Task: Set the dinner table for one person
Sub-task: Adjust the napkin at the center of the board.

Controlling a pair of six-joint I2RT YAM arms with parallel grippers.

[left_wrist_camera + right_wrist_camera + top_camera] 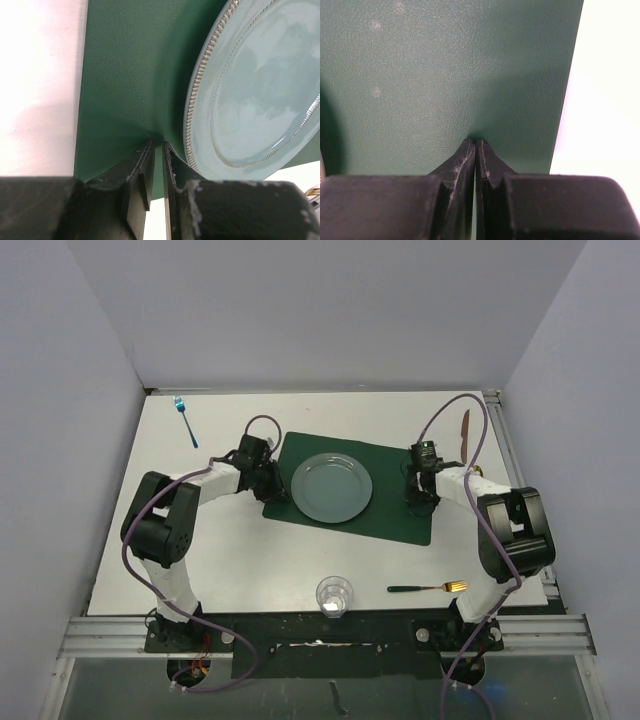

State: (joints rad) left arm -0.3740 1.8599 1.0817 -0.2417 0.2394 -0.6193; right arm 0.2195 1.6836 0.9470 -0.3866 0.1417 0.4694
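Note:
The white dinner table (220,560) carries a dark green placemat (390,502) with a pale blue plate (332,487) on its left half. My left gripper (272,486) points down at the mat's left edge, beside the plate. In the left wrist view its tips (158,145) rest on the placemat (130,75) with a narrow gap and nothing between them; the plate's beaded rim (200,80) is just to their right. My right gripper (420,496) stands on the mat's right part. In the right wrist view it (475,141) is shut, tips touching the placemat (445,65).
A clear glass (335,595) stands near the front edge. A fork (430,588) with a dark handle lies at the front right. A blue spoon (186,420) lies at the back left and a brown-handled knife (465,432) at the back right.

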